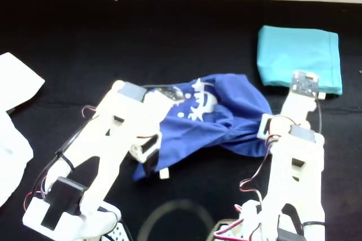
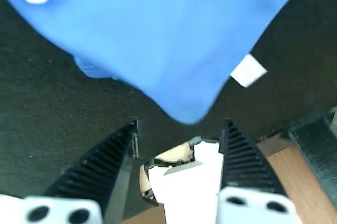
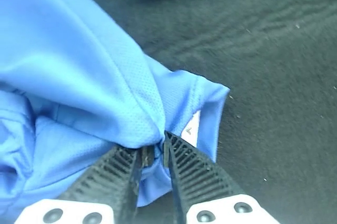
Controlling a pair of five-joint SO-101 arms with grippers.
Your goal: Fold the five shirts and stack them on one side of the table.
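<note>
— Where is the loose shirt [image 1: 215, 111]?
— In the middle of the table [image 1: 113, 43], between the two arms. Its near-left corner lies just ahead of the left gripper [image 2: 179, 129]; a fold at its right end is pinched in the right gripper [image 3: 154, 153].
— And the folded shirt [image 1: 298, 57]?
— Just behind it, toward the far right corner. More cloth [image 1: 14, 111] lies at the left edge.

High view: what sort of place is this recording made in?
Probably a robotics lab bench: a black-covered table, the left arm and right arm standing at its near edge, a crumpled blue shirt and a folded teal shirt.
</note>
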